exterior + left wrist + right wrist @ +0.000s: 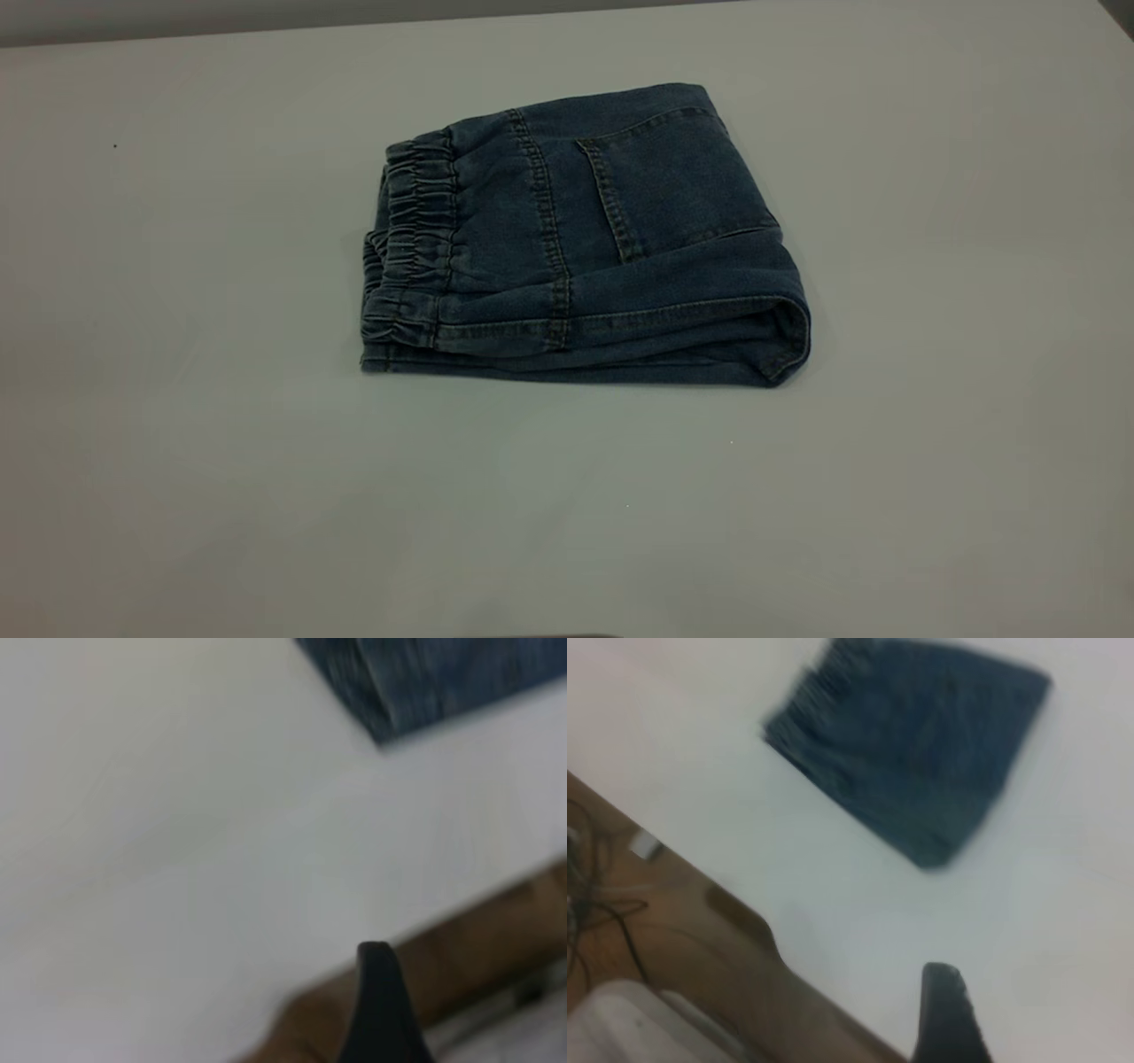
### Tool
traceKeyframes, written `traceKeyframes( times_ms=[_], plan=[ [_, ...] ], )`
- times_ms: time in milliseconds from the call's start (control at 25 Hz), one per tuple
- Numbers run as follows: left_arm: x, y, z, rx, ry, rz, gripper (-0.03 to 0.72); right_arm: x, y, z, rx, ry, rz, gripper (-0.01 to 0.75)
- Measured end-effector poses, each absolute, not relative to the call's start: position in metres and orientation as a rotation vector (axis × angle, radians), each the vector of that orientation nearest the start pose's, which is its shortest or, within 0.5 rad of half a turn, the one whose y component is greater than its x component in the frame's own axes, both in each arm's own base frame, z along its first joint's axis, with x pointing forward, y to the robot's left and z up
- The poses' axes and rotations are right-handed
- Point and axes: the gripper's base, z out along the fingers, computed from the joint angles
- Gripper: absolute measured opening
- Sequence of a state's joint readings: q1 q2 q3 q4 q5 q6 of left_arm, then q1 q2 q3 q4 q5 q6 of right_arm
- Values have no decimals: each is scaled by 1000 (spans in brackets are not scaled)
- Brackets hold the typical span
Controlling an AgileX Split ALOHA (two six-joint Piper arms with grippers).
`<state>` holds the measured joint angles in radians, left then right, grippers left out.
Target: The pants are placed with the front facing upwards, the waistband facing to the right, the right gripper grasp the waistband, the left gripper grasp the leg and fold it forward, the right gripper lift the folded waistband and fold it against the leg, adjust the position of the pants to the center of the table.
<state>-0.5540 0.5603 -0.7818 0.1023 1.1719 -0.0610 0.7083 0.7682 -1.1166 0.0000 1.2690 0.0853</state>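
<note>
Evidently your folding is done: denim pants lie folded mid-table, waistband leftward. Both grippers sit off the cloth; whether their fingers are parted can't be told. Nudge only if centering needs it.

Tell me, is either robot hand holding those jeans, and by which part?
Nothing is held. The folded pants lie alone on the table; each wrist view shows them well away from that hand.
</note>
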Motion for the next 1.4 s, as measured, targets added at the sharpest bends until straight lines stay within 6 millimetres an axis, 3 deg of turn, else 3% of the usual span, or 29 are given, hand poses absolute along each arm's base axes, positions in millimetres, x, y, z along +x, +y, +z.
traceKeyframes(
  times_ms=[160, 280, 600, 880, 1400],
  plan=[
    [61, -32, 289, 635, 2492, -164, 463, 63, 47, 360, -679, 2388, 297, 389],
    [56, -30, 273, 643, 2524, -164, 463, 52, 34, 331, -639, 2397, 265, 389],
    [42, -22, 272, 619, 2442, -201, 463, 33, 20, 265, -572, 2408, 316, 389],
    [43, -23, 273, 600, 2355, -232, 463, 25, 15, 262, -587, 2339, 355, 389],
    [39, -25, 265, 606, 2407, -273, 463, 25, 15, 262, -588, 2333, 358, 389]
  ],
)
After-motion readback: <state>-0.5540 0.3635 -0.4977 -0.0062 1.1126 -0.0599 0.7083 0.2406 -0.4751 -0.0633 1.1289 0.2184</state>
